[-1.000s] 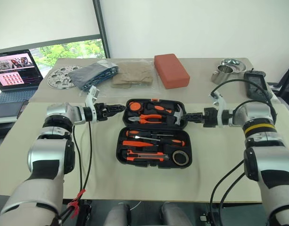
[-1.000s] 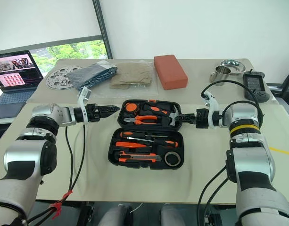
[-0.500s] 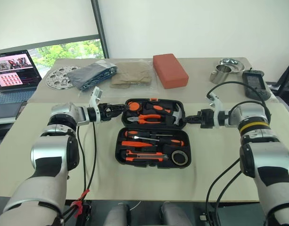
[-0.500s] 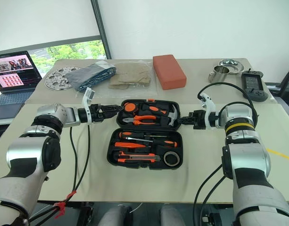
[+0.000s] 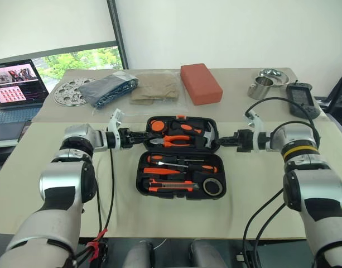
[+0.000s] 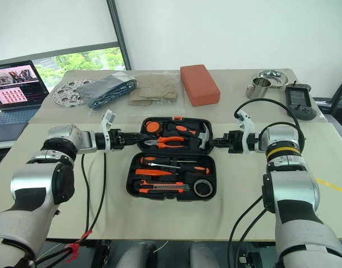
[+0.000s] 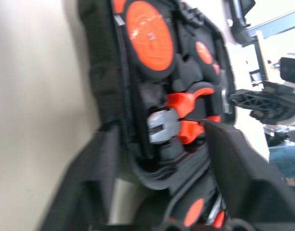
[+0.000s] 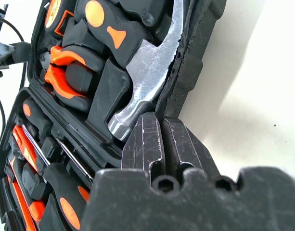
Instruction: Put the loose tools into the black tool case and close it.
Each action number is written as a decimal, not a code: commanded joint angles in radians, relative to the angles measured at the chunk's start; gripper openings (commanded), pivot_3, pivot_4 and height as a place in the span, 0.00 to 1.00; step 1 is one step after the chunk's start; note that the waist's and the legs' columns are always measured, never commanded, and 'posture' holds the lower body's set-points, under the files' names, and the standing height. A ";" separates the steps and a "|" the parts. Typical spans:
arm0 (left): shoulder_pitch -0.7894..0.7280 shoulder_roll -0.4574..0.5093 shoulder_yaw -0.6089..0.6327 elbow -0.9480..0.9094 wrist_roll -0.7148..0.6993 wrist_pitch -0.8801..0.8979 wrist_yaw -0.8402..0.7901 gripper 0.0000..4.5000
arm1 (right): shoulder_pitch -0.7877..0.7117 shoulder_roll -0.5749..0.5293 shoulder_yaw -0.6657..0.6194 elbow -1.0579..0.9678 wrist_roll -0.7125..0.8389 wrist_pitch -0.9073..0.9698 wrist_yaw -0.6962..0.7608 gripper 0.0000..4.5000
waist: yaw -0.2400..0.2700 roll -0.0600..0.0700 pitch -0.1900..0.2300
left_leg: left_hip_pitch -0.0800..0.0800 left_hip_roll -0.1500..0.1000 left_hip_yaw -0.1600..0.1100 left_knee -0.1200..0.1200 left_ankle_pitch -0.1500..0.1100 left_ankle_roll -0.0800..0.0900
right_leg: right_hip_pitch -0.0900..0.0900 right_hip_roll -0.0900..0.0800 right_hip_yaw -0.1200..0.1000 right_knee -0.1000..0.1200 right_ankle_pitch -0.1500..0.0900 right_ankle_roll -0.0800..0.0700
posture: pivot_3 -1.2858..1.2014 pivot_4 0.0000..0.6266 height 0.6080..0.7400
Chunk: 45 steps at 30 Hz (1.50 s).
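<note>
Flanking the lid, the right gripper [image 8: 159, 144] has its fingers pressed together, tips against the far half's edge at three o'clock; the left gripper [image 7: 157, 159] straddles the edge at nine, jaws parted. Judged: placed to fold it shut. The black tool case [image 5: 182, 192] lies open at table centre, tools [image 5: 179, 170] seated. Right wrist view shows the hammer [image 8: 147, 91] socketed; left wrist view, the pliers [image 7: 183, 118].
</note>
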 commanded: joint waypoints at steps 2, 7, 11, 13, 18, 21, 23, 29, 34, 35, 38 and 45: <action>-0.003 -0.011 0.026 -0.002 -0.001 -0.012 -0.013 0.08 | -0.011 -0.011 -0.026 -0.063 0.017 -0.037 0.038 0.00 | 0.003 0.000 0.000 | 0.000 0.000 0.000 0.000 0.000 0.000 | 0.000 0.000 0.000 0.000 0.000 0.000 | 0.52 0.24 1.00; 0.001 -0.015 0.029 -0.004 0.003 -0.016 -0.031 0.01 | -0.005 -0.016 -0.036 -0.074 0.025 -0.049 0.042 0.00 | 0.004 0.000 0.000 | -0.001 0.000 0.000 0.000 0.000 0.000 | 0.000 0.000 0.000 0.000 0.000 0.000 | 0.52 0.24 1.00; 0.006 -0.018 0.028 -0.017 0.000 -0.051 -0.079 0.01 | 0.003 -0.012 -0.070 -0.084 0.045 -0.096 0.030 0.00 | 0.004 0.000 0.000 | -0.001 0.000 0.000 0.000 0.000 0.000 | 0.000 0.000 0.000 0.000 0.000 0.000 | 0.52 0.24 1.00; 0.010 -0.017 0.031 -0.032 -0.002 -0.105 -0.112 0.01 | 0.014 -0.008 -0.106 -0.095 0.064 -0.163 0.016 0.00 | 0.004 0.000 0.000 | -0.001 -0.001 0.000 0.000 0.000 0.000 | 0.000 0.000 0.000 0.000 0.000 0.000 | 0.52 0.24 1.00; 0.018 -0.014 0.042 -0.053 0.008 -0.271 -0.068 0.01 | 0.056 0.003 -0.165 -0.134 0.077 -0.328 -0.004 0.00 | 0.005 0.000 0.000 | -0.001 0.000 0.000 0.000 0.001 -0.001 | 0.000 -0.001 0.000 0.000 0.000 0.000 | 0.52 0.24 1.00; 0.020 -0.013 0.049 -0.068 0.019 -0.406 0.020 0.01 | 0.109 0.020 -0.177 -0.189 0.072 -0.449 -0.024 0.00 | 0.006 0.000 0.000 | -0.002 0.000 0.000 0.000 0.001 -0.001 | 0.000 -0.001 0.000 0.000 0.000 0.000 | 0.52 0.24 1.00; 0.025 -0.005 0.032 -0.082 0.040 -0.466 0.035 0.01 | 0.147 0.041 -0.188 -0.239 0.082 -0.506 -0.045 0.00 | 0.004 0.000 0.000 | -0.002 0.000 -0.001 0.000 0.001 -0.001 | -0.001 -0.001 0.000 0.000 0.000 0.000 | 0.52 0.24 1.00; 0.096 0.011 -0.033 -0.166 0.098 -0.625 -0.050 0.01 | 0.244 0.086 -0.197 -0.341 0.079 -0.725 -0.081 0.00 | 0.003 0.000 0.000 | -0.002 0.000 0.000 -0.001 0.001 -0.001 | -0.002 -0.001 0.000 0.001 0.000 0.000 | 0.52 0.24 1.00; 0.250 0.012 -0.066 -0.288 0.162 -1.111 0.005 0.01 | 0.354 0.091 -0.148 -0.371 0.014 -1.047 -0.064 0.00 | 0.004 0.000 0.000 | 0.000 0.001 0.000 -0.001 0.001 -0.002 | 0.000 -0.001 0.000 0.001 0.000 0.000 | 0.52 0.24 1.00; 0.266 0.016 -0.071 -0.291 0.172 -1.181 0.010 0.01 | 0.362 0.087 -0.141 -0.361 0.001 -1.095 -0.067 0.00 | 0.005 0.000 0.000 | 0.001 0.001 0.000 -0.001 0.001 -0.002 | 0.000 -0.001 0.000 0.000 0.000 0.000 | 0.52 0.24 1.00; 0.312 0.046 -0.116 -0.265 0.248 -1.425 0.066 0.01 | 0.375 0.063 -0.115 -0.303 -0.053 -1.275 -0.088 0.00 | 0.004 0.000 0.000 | 0.002 0.001 0.000 -0.001 0.001 -0.001 | 0.001 -0.002 0.002 0.000 0.001 0.000 | 0.52 0.24 1.00; 0.355 0.147 -0.228 -0.177 0.477 -1.872 0.331 0.00 | 0.395 -0.001 -0.057 -0.166 -0.205 -1.709 -0.233 0.08 | 0.002 0.000 0.000 | 0.008 0.001 0.001 0.000 0.001 -0.001 | 0.005 -0.003 0.005 -0.001 0.001 0.000 | 0.52 0.24 1.00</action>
